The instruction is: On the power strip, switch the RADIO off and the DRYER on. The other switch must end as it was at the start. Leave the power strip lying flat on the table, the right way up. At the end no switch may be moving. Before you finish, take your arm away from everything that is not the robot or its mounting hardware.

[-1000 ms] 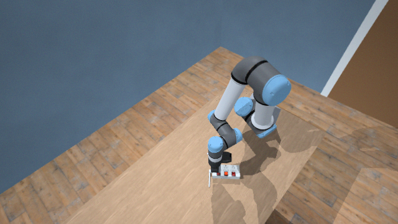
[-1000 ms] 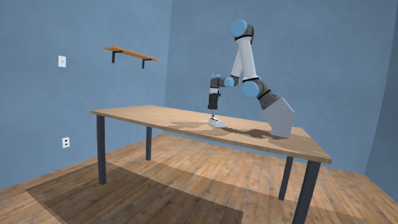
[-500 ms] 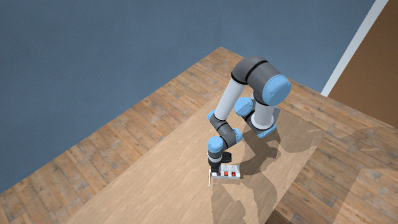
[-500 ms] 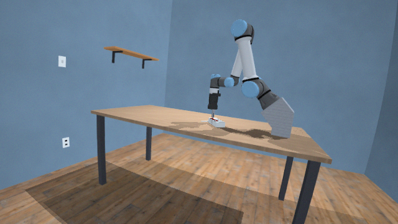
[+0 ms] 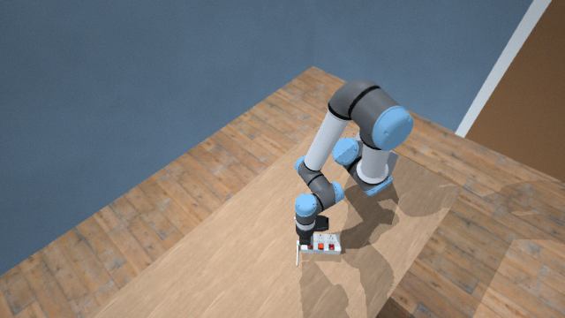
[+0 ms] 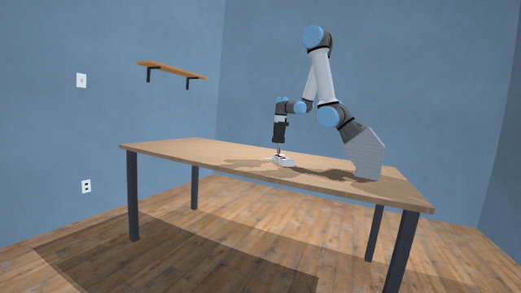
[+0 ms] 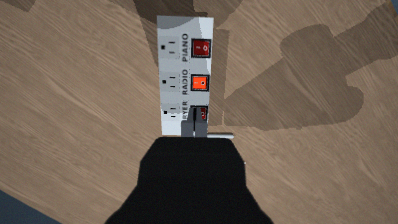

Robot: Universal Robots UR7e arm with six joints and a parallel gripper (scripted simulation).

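Note:
A white power strip [image 5: 332, 240] [image 6: 286, 160] [image 7: 172, 55] lies flat on the wooden table [image 5: 229, 265] [image 6: 195, 151] [image 7: 75, 100]. In the wrist view it carries three red rocker switches: PIANO [image 7: 202, 48] at the far end is dark, RADIO [image 7: 199, 82] in the middle glows bright orange, and DRYER [image 7: 202, 113] at the near end is dark and partly hidden by the fingers. My gripper [image 7: 194, 114] [image 5: 305, 244] [image 6: 278, 152] is shut and empty. It points straight down with its fingertips at the DRYER switch.
A short white cord stub [image 5: 297, 256] [image 7: 220, 134] leaves the strip's near end. The arm's grey base [image 6: 364, 155] stands on the right of the table. A wall shelf [image 6: 171, 70] hangs far to the left.

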